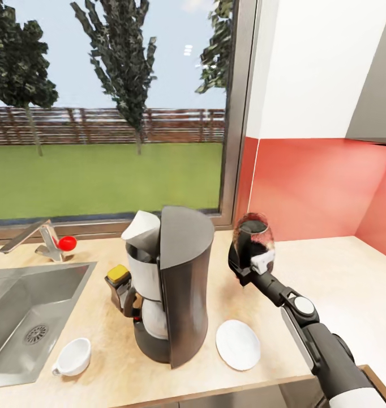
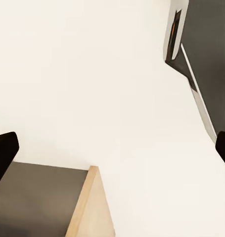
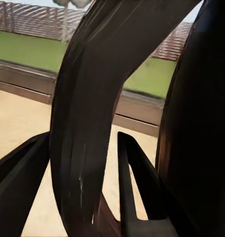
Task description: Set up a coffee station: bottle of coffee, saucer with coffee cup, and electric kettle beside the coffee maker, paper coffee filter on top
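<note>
The right gripper (image 1: 245,266) pinched the kettle (image 1: 254,233) by its handle (image 3: 87,123), above the countertop (image 1: 334,272) right of the coffee maker (image 1: 173,283). The left gripper (image 2: 112,148) was spread.

The coffee maker (image 1: 179,283) has a dark grey back and white front, with a white paper filter (image 1: 142,228) on top. The tabletop (image 1: 323,272) is pale beige wood-grain, carrying a white saucer (image 1: 237,344), a white cup (image 1: 73,357) and a brown, yellow-capped bottle (image 1: 119,285). The kettle (image 1: 253,237) is clear glass with dark liquid and a black handle, before a red wall (image 1: 323,181).
</note>
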You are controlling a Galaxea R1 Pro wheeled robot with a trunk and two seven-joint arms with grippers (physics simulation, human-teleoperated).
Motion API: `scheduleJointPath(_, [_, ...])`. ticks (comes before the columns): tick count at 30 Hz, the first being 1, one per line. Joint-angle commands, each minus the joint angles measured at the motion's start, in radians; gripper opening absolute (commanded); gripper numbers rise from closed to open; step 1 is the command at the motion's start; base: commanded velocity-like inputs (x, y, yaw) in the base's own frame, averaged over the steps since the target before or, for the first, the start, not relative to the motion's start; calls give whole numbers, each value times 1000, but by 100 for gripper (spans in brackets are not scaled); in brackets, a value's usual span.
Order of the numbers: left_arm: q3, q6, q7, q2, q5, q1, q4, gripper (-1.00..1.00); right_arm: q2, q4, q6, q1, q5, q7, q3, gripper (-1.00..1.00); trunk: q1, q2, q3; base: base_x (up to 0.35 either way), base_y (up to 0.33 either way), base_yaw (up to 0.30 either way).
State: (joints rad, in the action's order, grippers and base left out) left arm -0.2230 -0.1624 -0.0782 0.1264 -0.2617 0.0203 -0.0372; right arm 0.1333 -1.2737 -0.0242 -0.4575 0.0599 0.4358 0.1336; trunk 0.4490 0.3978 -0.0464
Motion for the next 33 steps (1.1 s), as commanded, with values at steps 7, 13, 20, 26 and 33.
scheduleJointPath(7, [-9, 0, -2, -2, -10, 1, -1, 100, 44, 121, -7, -1, 11, 147, -11, -100, 1, 2, -2, 49, 0, 0])
scheduleJointPath(13, [-9, 0, -2, -2, -10, 1, -1, 100, 59, 139, -8, -1, 11, 238, -10, -100, 1, 2, -2, 1, 0, 0])
scheduleJointPath(20, [-9, 3, -2, -3, -10, 0, -4, 100, 70, 140, -8, -1, 11, 355, -9, -100, 1, 2, -2, 0, 0, 0])
scheduleJointPath(26, [-8, 3, -2, -4, -10, 0, -4, 100, 71, 140, -8, -1, 14, 424, -12, -100, 1, 2, -2, 0, 0, 0])
scheduleJointPath(33, [-7, 3, -2, -5, -11, 0, -3, 100, 69, 134, -6, -1, 33, 434, -82, -100, 1, 2, -2, 0, 0, 0])
